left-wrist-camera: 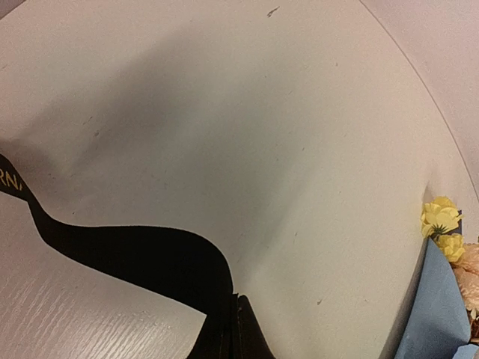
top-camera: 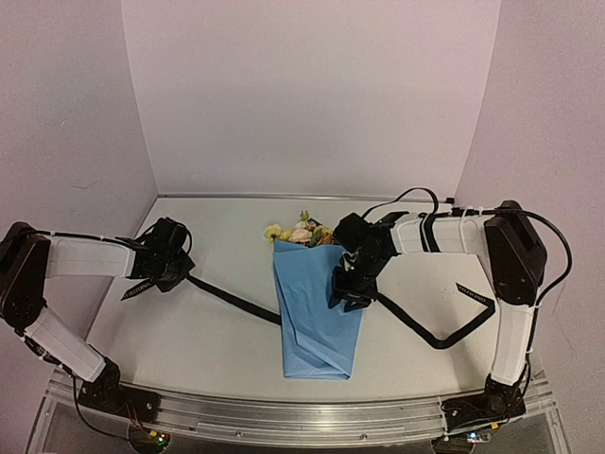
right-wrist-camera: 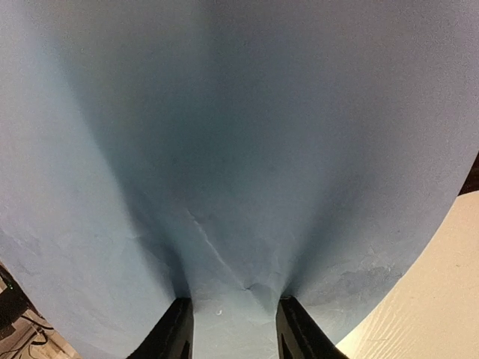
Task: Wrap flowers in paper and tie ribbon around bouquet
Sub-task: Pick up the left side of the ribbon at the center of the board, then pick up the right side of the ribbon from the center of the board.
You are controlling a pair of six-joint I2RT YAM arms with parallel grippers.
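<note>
Right fingers [right-wrist-camera: 174, 335] open against paper [right-wrist-camera: 239, 149], left fingers [left-wrist-camera: 251, 340] clamped on ribbon [left-wrist-camera: 135, 254]

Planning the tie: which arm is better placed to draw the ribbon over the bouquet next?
Left, probably: the left tool is shut on the ribbon; the right tool rests open on the bouquet, steadying it.

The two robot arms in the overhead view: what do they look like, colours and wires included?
Both the left arm and the right arm are white tubular segments joined by bulky black joint housings. Thin black cables loop along the right one. Its fingers are plain black. No markings are readable on either arm.
</note>
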